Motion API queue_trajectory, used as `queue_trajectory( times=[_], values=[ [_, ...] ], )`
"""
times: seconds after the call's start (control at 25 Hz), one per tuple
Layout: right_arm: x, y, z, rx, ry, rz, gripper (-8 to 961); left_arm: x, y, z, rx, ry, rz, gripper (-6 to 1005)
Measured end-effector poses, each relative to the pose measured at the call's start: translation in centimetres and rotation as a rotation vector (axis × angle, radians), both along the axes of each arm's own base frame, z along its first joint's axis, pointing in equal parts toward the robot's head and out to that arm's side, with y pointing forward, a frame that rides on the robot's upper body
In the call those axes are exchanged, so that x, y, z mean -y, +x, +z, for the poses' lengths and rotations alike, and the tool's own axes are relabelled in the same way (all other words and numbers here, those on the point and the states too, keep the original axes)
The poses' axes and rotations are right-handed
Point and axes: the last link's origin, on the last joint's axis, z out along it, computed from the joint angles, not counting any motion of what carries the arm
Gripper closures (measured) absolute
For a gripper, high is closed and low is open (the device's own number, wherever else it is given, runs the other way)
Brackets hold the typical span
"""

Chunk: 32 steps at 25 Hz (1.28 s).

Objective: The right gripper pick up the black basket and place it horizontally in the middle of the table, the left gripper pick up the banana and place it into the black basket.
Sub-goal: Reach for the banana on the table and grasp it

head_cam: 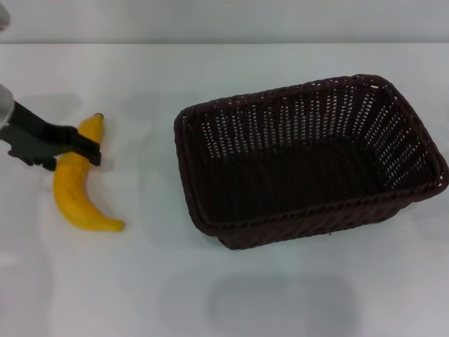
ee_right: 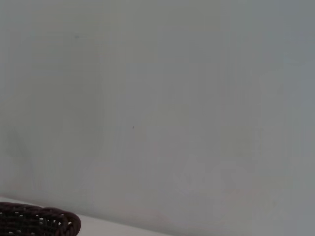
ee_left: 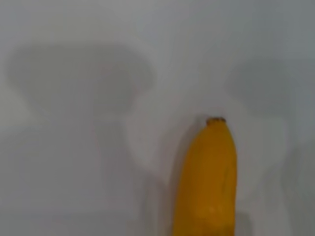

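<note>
The banana [head_cam: 78, 186] lies on the white table [head_cam: 140, 281] at the left, stem tip pointing away from me. My left gripper [head_cam: 83, 149] comes in from the left edge and sits across the banana's upper part, just below the stem. The left wrist view shows the banana's end [ee_left: 209, 182] close up over the table. The black basket [head_cam: 309, 158] stands upright, long side across, in the middle-right of the table; one corner of its rim shows in the right wrist view [ee_right: 37, 221]. The right gripper is out of view.
The table's far edge [head_cam: 224, 43] runs across the top of the head view. Bare tabletop lies between the banana and the basket and in front of both.
</note>
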Motion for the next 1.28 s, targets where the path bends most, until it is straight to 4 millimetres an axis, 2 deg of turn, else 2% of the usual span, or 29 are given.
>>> queue_trajectory(
  times=[0.2, 0.8, 1.08, 1.28],
  values=[
    [-0.8, -0.2, 0.2, 0.003, 0.019, -0.005, 471, 0.2, -0.6, -0.7, -0.037, -0.040, 0.027, 154],
    [-2.3, -0.6, -0.4, 0.015, 0.028, -0.024, 471, 0.0, -0.4, -1.0, -0.063, -0.050, 0.021, 184],
    [-2.5, -0.6, -0.5, 0.015, 0.030, -0.027, 471, 0.1, -0.8, -0.9, -0.115, -0.071, 0.022, 301],
    [-2.6, -0.7, -0.5, 0.015, 0.030, -0.024, 471, -0.5, 0.4, -0.6, -0.121, -0.079, -0.007, 394]
  ],
)
